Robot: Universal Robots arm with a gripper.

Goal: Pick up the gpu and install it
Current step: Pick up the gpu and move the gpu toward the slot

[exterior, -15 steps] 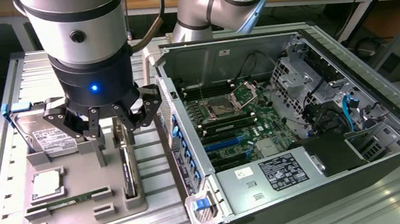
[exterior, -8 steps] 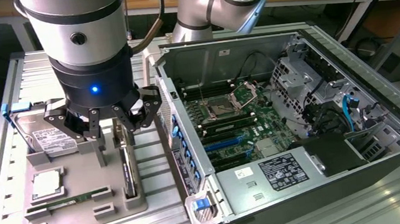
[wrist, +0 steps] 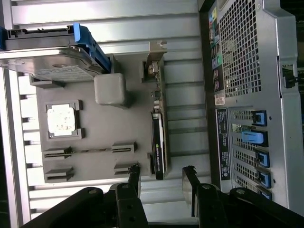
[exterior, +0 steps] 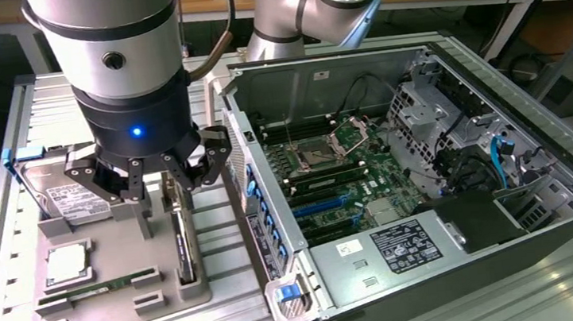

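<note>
I am holding the end effector [exterior: 167,185], fingers spread apart and empty, just above the graphics card [exterior: 180,239]. The card is standing on edge in the grey tray [exterior: 115,254], ready for pinching. The open computer case [exterior: 310,78] is lying at three o'clock in the exterior view.

Counted: 1 gpu [wrist: 159,142], 1 hard drive [wrist: 42,57], 1 cpu chip [wrist: 61,118], 1 mem stick [exterior: 108,285]. 1 gray parts tray [exterior: 114,242]. 1 pc case [exterior: 362,65], 1 mobo [exterior: 336,179] inside. Blue slot clips [wrist: 259,118] on case rear: 4+, exact no. unclear. 1 robot arm [exterior: 116,58], 1 gripper [exterior: 167,185].
</note>
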